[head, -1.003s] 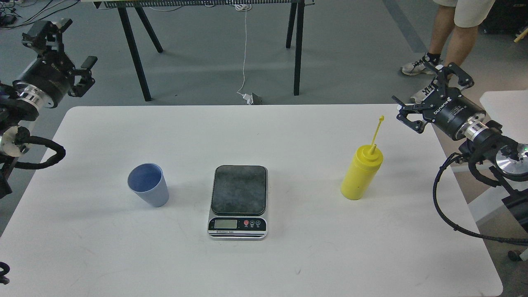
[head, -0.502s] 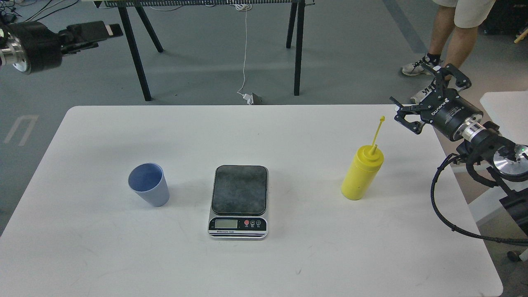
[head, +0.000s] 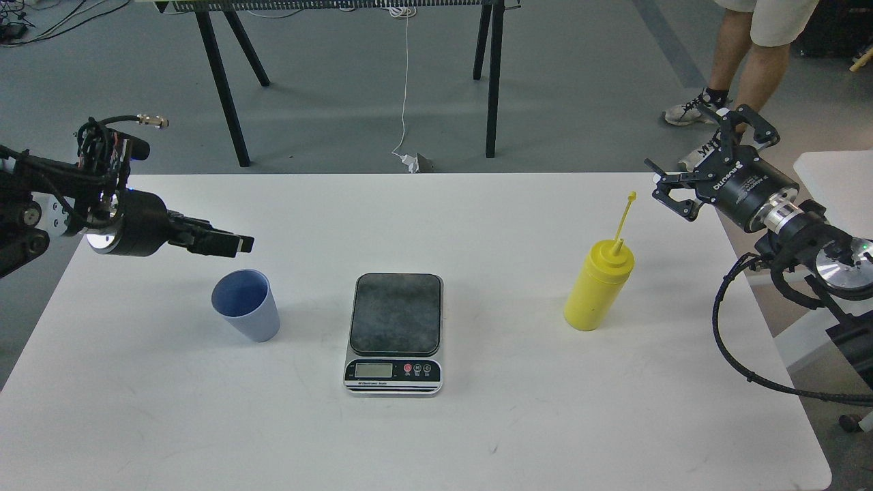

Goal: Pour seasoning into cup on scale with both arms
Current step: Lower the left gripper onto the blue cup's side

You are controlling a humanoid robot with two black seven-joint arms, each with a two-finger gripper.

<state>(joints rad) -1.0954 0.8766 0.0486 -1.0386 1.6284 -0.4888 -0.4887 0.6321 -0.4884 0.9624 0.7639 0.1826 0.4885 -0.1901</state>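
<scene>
The light-blue cup [head: 245, 305] stands upright on the white table [head: 477, 436], left of the scale [head: 395, 331]. The scale's dark plate is bare. The yellow seasoning bottle [head: 598, 286] stands upright to the right of the scale, its cap strap sticking up. My left gripper [head: 228, 243] points right, just above and behind the cup's rim; its fingers are seen edge-on as one dark bar. My right gripper [head: 690, 149] is open and empty, up and to the right of the bottle, apart from it.
Black trestle legs [head: 222, 88] stand on the floor behind the table. A white cable with a plug [head: 409, 160] lies there too. A person's legs [head: 740, 75] are at the back right. Another white table [head: 839, 177] is at the right edge.
My left arm has swung from the far upper left down and right, to just above the cup. The right arm has barely moved. Cup, scale and bottle have not moved.
</scene>
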